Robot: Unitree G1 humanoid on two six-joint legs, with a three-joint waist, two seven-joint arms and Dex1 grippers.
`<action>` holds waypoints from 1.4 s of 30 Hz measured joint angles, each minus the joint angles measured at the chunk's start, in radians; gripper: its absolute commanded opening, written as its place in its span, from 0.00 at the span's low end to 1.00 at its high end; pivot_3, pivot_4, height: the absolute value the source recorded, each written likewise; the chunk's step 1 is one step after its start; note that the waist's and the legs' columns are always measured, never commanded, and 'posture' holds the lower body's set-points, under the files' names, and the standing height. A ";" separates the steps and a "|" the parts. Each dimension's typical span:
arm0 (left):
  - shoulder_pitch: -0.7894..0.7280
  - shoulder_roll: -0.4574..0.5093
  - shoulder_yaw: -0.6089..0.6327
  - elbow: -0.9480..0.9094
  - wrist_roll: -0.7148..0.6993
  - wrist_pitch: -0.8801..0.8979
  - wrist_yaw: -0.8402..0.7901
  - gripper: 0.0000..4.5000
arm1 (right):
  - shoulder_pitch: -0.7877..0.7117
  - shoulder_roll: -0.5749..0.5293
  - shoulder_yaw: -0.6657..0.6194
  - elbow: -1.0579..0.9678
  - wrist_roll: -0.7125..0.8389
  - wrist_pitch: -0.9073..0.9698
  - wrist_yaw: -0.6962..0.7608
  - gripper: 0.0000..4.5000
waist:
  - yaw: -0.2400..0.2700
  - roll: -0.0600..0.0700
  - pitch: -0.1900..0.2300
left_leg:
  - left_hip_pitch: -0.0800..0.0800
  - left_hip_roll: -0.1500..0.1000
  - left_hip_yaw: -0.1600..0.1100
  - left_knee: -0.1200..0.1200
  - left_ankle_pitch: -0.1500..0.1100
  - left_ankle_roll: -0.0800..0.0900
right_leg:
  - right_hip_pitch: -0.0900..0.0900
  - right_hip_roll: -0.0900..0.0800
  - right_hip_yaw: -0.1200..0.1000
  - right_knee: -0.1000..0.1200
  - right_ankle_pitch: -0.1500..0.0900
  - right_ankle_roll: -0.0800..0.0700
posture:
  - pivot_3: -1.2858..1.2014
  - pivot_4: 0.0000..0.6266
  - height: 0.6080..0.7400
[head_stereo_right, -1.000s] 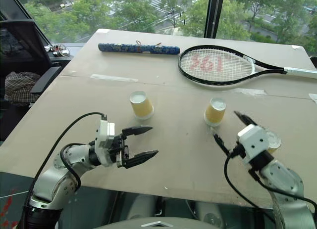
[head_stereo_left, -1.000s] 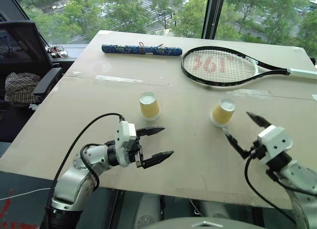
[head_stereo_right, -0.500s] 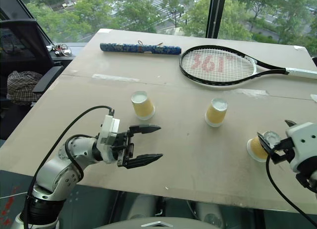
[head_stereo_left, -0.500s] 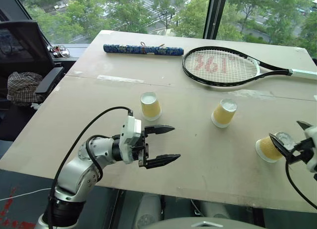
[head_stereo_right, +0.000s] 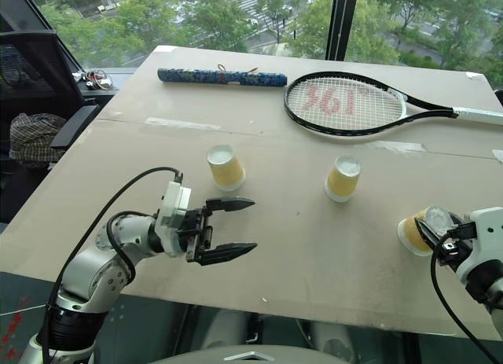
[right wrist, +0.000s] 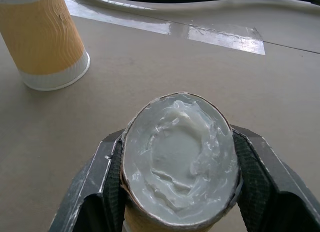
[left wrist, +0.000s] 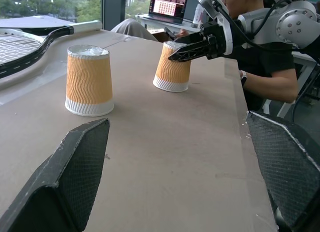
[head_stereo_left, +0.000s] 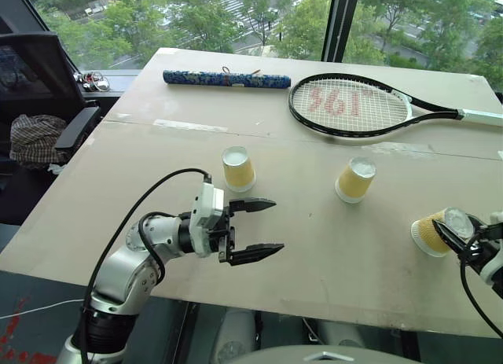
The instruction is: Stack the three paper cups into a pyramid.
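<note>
Right gripper [right wrist: 177, 192] clamps its black fingers on either side of the right-hand cup [head_stereo_left: 431, 233], at 4 o'clock on the table [head_stereo_left: 314, 246], presumably to carry it. The other two cups [head_stereo_left: 237, 168] [head_stereo_left: 354, 179] stand inverted near centre, apart, as likely base. Left gripper [head_stereo_left: 253, 229] waits at 7 o'clock, jaws spread, empty.

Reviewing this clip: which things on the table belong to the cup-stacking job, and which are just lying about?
Part of the job:
- left cup
- middle cup
- right cup, clamped between the right gripper's fingers

Just lying about:
- tennis racket
- blue patterned roll
- tangle of wires on the ledge beside the table
</note>
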 measured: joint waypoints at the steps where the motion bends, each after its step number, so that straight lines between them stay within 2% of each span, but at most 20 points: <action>1: 0.014 0.000 0.002 0.000 0.001 -0.004 0.000 1.00 | 0.000 -0.001 0.000 -0.001 0.008 -0.001 0.004 0.46 | 0.000 0.000 0.000 | 0.000 0.000 0.000 0.000 0.000 0.000 | 0.000 0.000 0.000 0.000 0.000 0.000 | 0.52 0.24 1.00; 6: 0.065 -0.008 0.010 0.006 0.040 -0.076 0.002 1.00 | -0.005 -0.048 0.009 -0.007 0.020 -0.016 0.039 0.46 | -0.002 0.000 0.000 | 0.001 0.000 0.001 0.000 0.000 0.000 | 0.000 0.000 0.001 0.000 0.000 0.000 | 0.52 0.24 1.00; 8: 0.088 -0.039 0.032 0.046 0.042 -0.134 -0.012 1.00 | -0.038 -0.084 0.050 -0.031 0.020 -0.025 0.064 0.46 | -0.004 0.001 0.000 | 0.001 0.000 0.001 0.000 0.000 0.000 | 0.000 0.000 0.001 0.000 -0.001 0.000 | 0.52 0.24 1.00; 11: 0.156 -0.046 0.065 0.107 0.041 -0.237 -0.085 1.00 | -0.167 -0.132 0.189 -0.091 0.024 -0.023 0.083 0.46 | -0.018 0.001 0.000 | 0.001 0.002 0.000 0.000 0.000 0.000 | -0.001 0.000 0.000 0.000 -0.001 -0.001 | 0.52 0.24 1.00; 16: 0.240 -0.006 0.125 0.130 -0.008 -0.232 -0.165 1.00 | -0.388 -0.139 0.441 -0.112 0.012 -0.008 0.094 0.46 | -0.013 0.001 0.000 | -0.001 0.002 -0.001 0.000 0.000 0.000 | -0.002 0.001 -0.001 0.000 0.000 -0.001 | 0.52 0.24 1.00; 23: 0.338 -0.001 0.179 0.118 -0.022 -0.233 -0.180 1.00 | -0.583 -0.139 0.720 0.018 -0.109 -0.072 0.173 0.46 | -0.003 0.000 0.001 | -0.002 0.000 0.002 0.000 -0.001 0.002 | -0.002 -0.004 -0.004 -0.002 0.001 -0.004 | 0.52 0.24 1.00; 26: 0.376 -0.002 0.204 0.103 -0.022 -0.235 -0.167 1.00 | -0.644 -0.130 0.798 0.083 -0.164 -0.122 0.214 0.46 | -0.003 0.000 0.001 | -0.002 0.000 0.001 0.000 -0.001 0.002 | -0.002 -0.005 -0.005 -0.002 0.001 -0.004 | 0.52 0.24 1.00; 34: 0.434 -0.016 0.233 0.044 -0.023 -0.235 -0.139 1.00 | -0.788 -0.053 0.910 0.202 -0.222 -0.150 0.265 0.46 | -0.005 0.000 0.001 | -0.001 0.001 0.002 0.000 -0.001 0.002 | -0.002 -0.005 -0.005 -0.002 0.001 -0.004 | 0.52 0.24 1.00; 35: 0.438 -0.020 0.233 0.033 -0.024 -0.235 -0.137 1.00 | -0.803 -0.054 0.930 0.226 -0.228 -0.142 0.283 0.69 | -0.003 0.000 0.001 | -0.001 0.001 0.002 0.000 -0.001 0.002 | -0.002 -0.005 -0.005 -0.002 0.001 -0.004 | 0.52 0.24 1.00; 38: 0.453 -0.022 0.235 0.032 -0.032 -0.234 -0.129 1.00 | -0.815 -0.054 0.941 0.267 -0.241 -0.137 0.301 0.99 | 0.000 0.000 0.001 | -0.002 0.001 0.002 0.000 -0.001 0.002 | -0.002 -0.006 -0.006 -0.002 0.001 -0.004 | 0.52 0.24 1.00; 42: 0.454 -0.022 0.243 0.030 -0.049 -0.234 -0.123 1.00 | -0.813 -0.060 0.918 0.261 -0.240 -0.143 0.304 0.99 | -0.001 0.000 0.001 | -0.002 0.001 0.002 0.000 -0.001 0.002 | -0.002 -0.006 -0.006 -0.002 0.001 -0.004 | 0.52 0.24 1.00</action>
